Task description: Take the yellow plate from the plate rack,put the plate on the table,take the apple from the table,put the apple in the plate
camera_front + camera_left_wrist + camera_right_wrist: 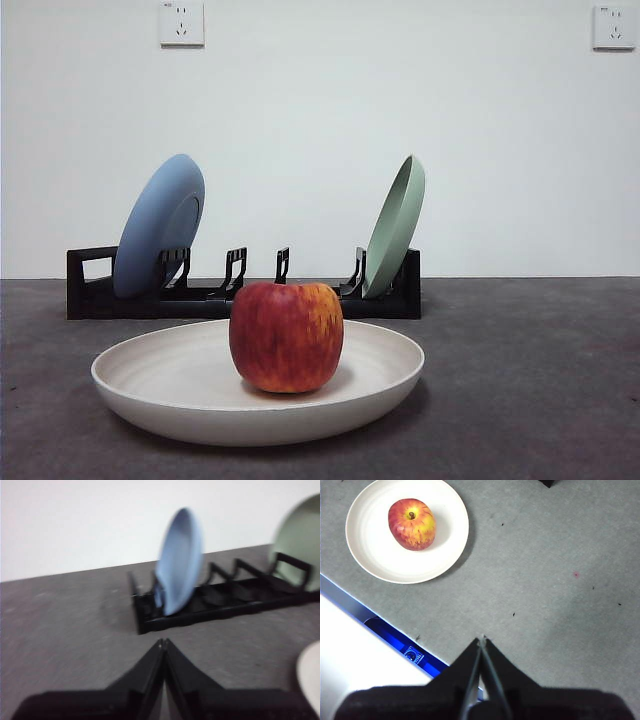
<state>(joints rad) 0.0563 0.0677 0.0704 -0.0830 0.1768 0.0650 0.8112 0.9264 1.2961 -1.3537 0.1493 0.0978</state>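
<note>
Now the apple (286, 336) is sitting in the yellow plate (180, 385) on the table (540, 380). My right gripper (482, 641), jaws closed and empty, is hanging well apart; left gripper (163, 642), blurred, apparently closed too.

Front view: evenly and softly lit, sharp throughout. A soft shadow is cast on the table (540, 400) beneath the yellow plate (180, 385), and a small one under the apple (287, 336) inside the plate. No glare is noted on the apple.

Left wrist view: blurred overall; the edges of the blue plate (180, 562) and the plate rack (220, 602) are smeared.

Right wrist view: bright and sharp; a narrow shadow is seen along one side of the plate's rim.
</note>
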